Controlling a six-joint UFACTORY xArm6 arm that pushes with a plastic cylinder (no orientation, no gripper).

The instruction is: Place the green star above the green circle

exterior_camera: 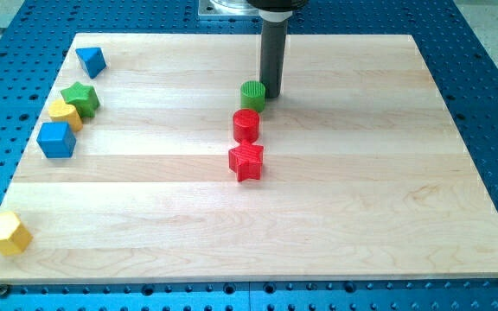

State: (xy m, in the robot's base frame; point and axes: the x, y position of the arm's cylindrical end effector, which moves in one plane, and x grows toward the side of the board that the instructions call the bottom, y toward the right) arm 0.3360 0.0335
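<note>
Tip (271, 92) touching green circle's (252, 95) right side, no pincer on this rod, nothing held | green star (80, 98) far left of circle, beside yellow block (66, 114) | progress: star unmoved, whole push toward the spot above circle remains

The arm comes in from the far edge of the view, a little right of centre, with only its lowest part showing under a dark collar. From there a straight dark rod hangs upright. My tip (271, 92) rests on the surface in the far half, touching or just beside the green circle (252, 94), on its right.
</note>
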